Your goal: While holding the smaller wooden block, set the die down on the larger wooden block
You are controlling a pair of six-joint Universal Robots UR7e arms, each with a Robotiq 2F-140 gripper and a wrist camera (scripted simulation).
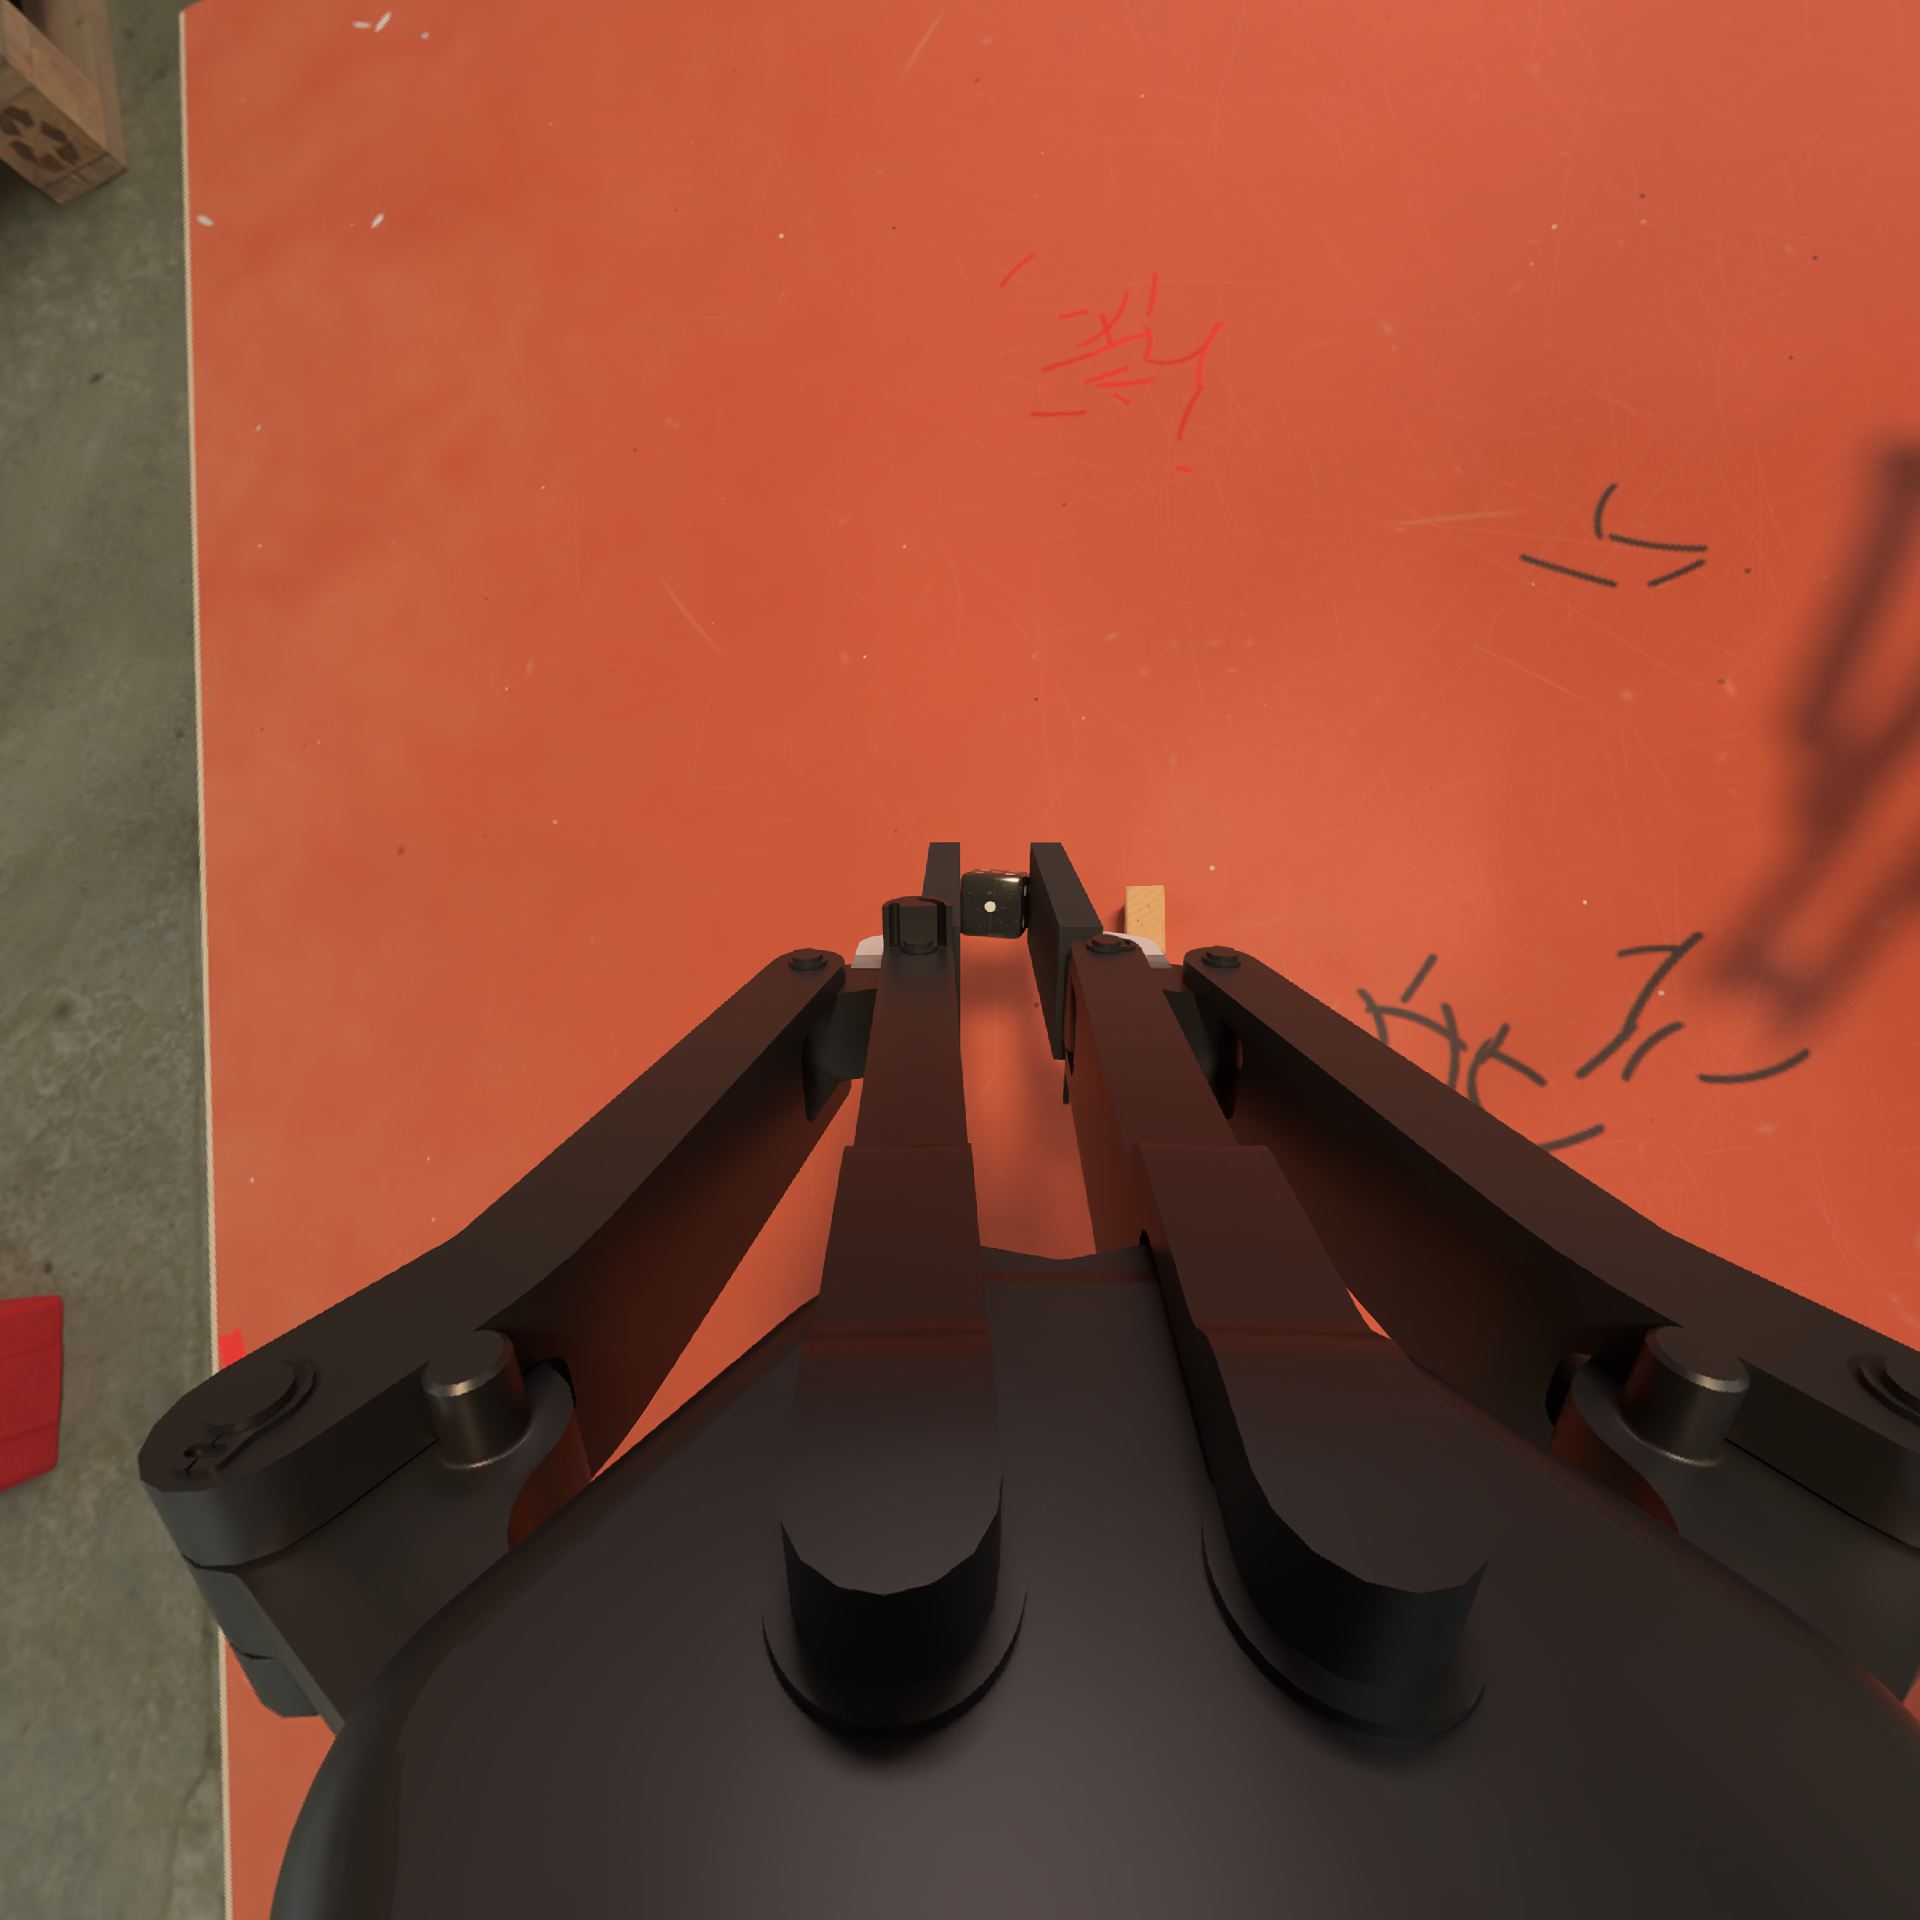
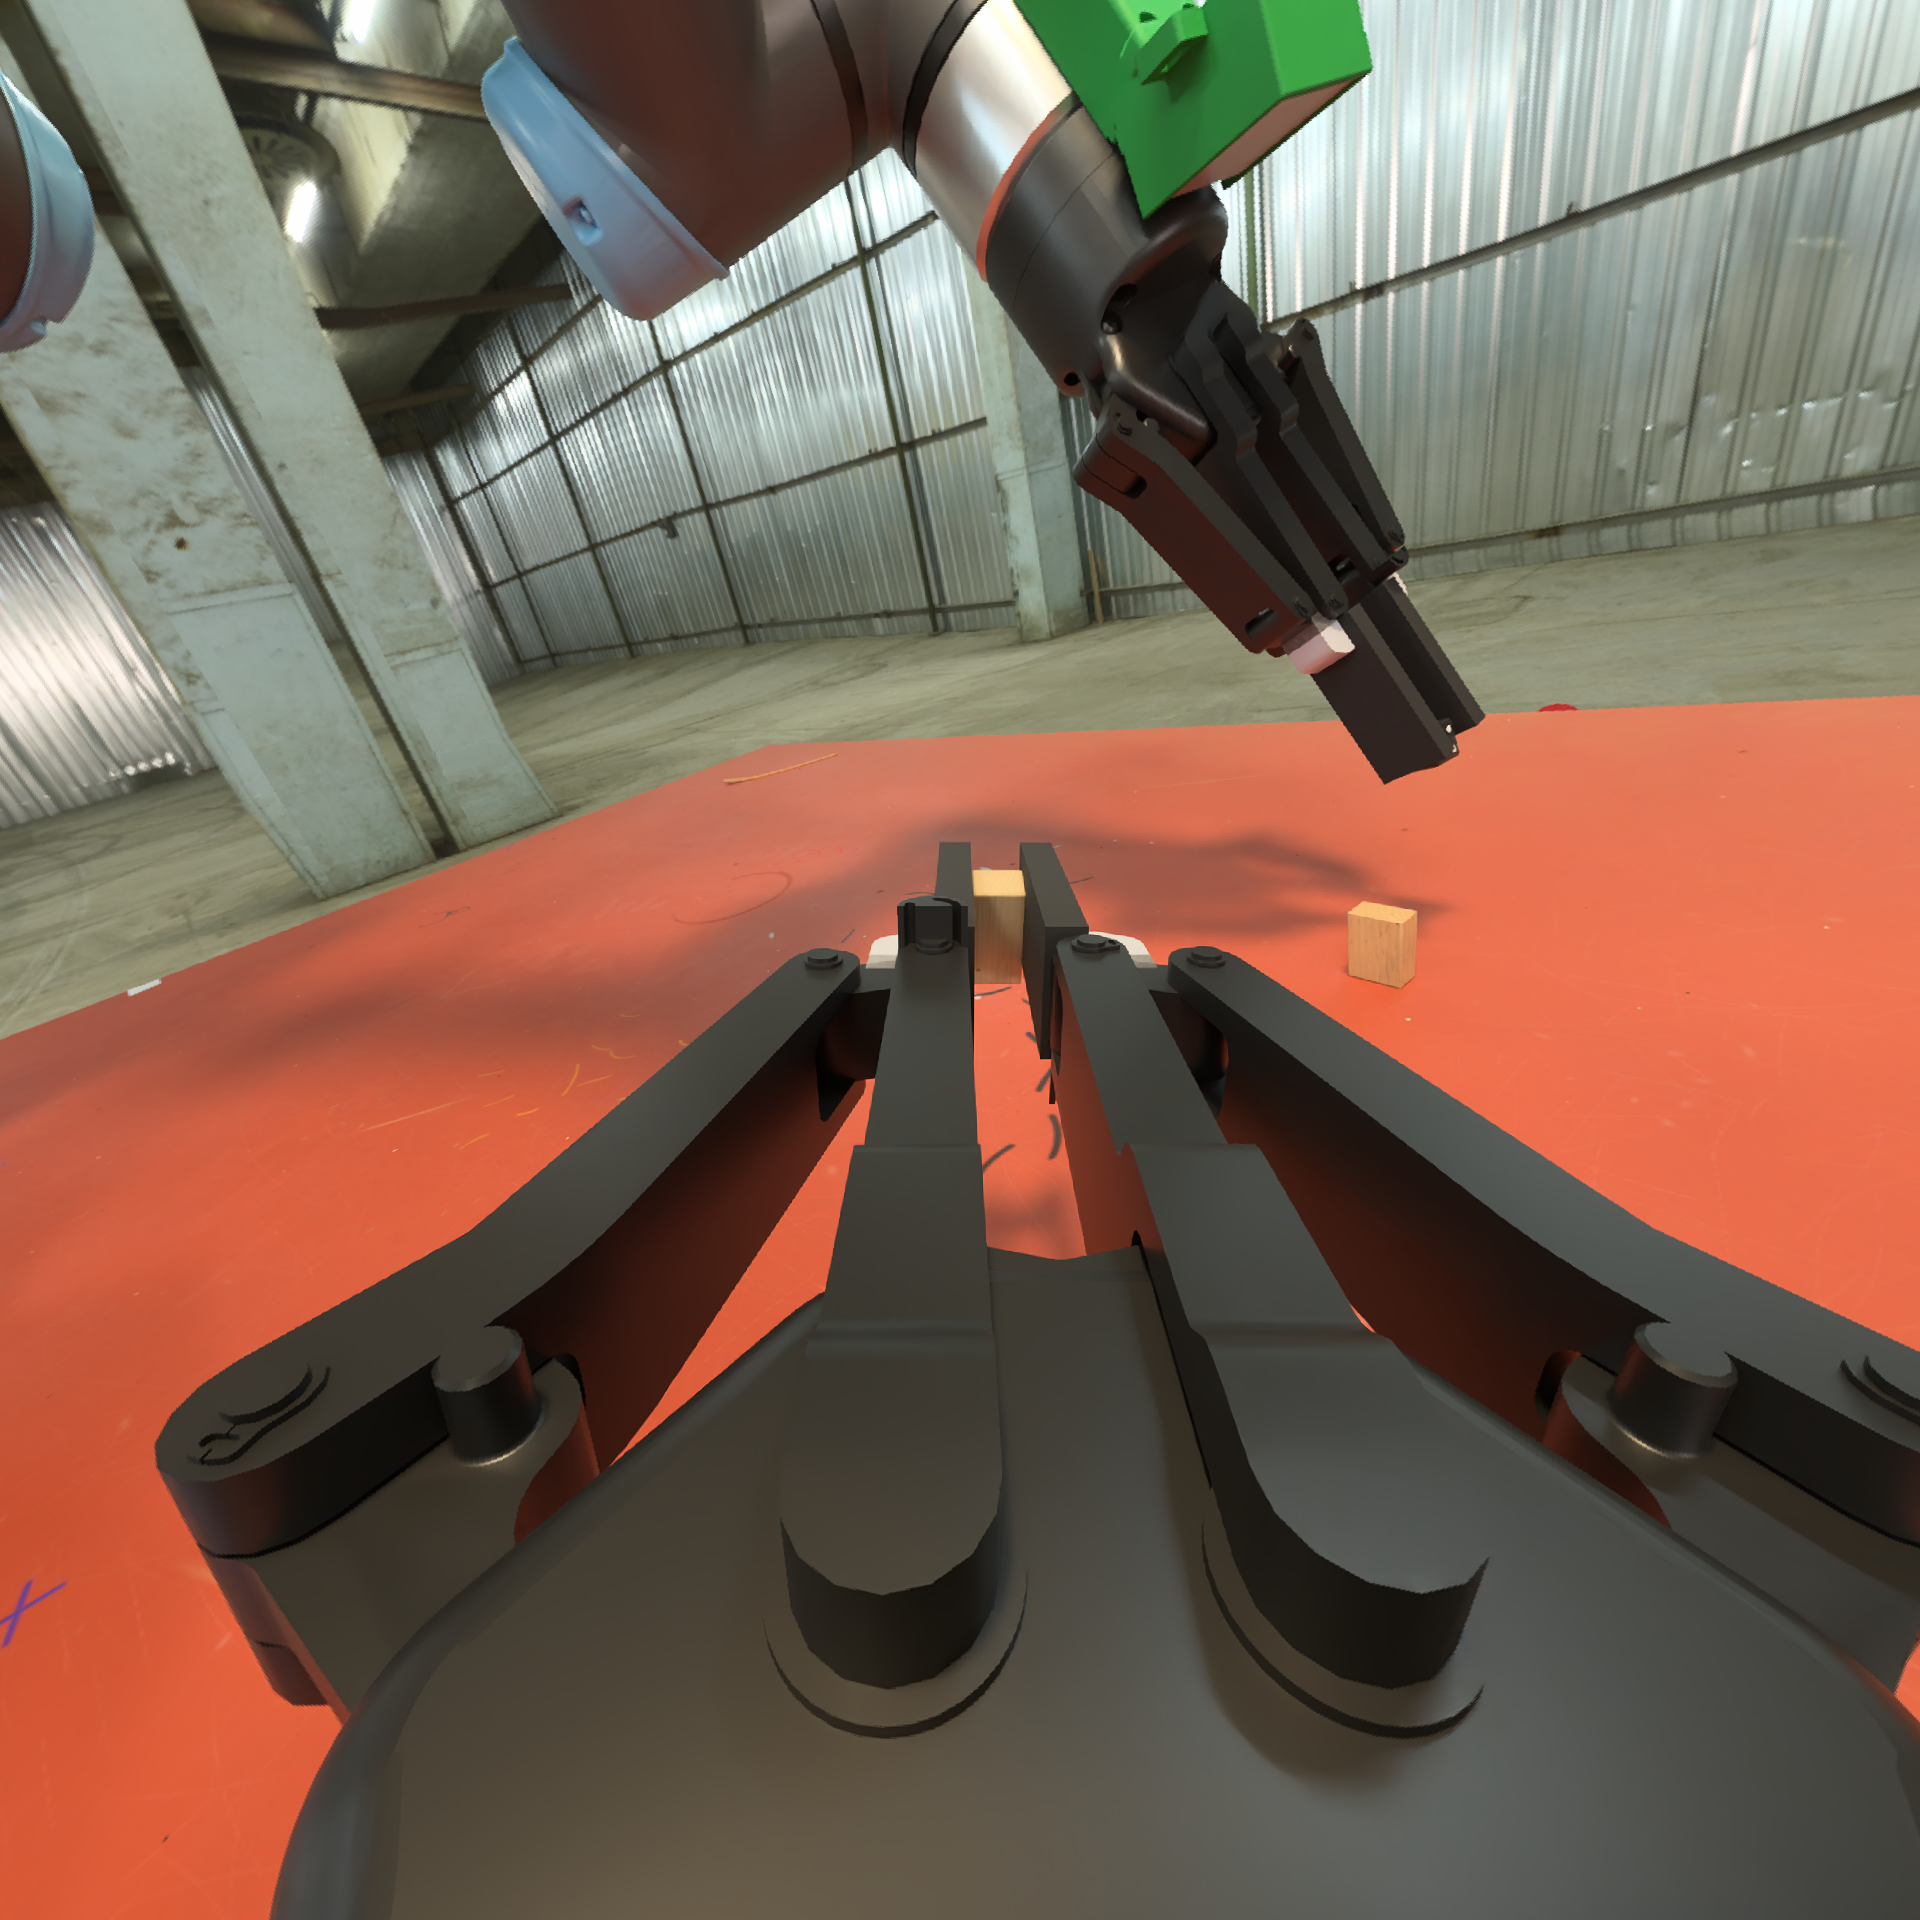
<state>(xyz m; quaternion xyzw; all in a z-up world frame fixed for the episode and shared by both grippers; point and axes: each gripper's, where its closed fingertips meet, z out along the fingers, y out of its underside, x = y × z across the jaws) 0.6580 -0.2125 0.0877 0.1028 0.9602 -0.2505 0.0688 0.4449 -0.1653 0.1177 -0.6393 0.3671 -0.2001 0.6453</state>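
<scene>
Above the red tabletop (image 1: 623, 623), the left gripper (image 1: 992, 904) pinches a small, hard, light die (image 1: 992, 906); the right gripper's (image 2: 1000, 914) fingers clamp the smaller wooden block (image 2: 1000, 925) by its flat sides.

The left wrist view looks steeply down, high above the scuffed orange-red tabletop (image 1: 727, 520); the right wrist view skims low, near-level, sharing that tabletop.

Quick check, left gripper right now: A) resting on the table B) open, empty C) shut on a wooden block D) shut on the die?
D: in the left wrist view the left gripper has its fingers pressed against both sides of the black die, held above the orange table.
</scene>
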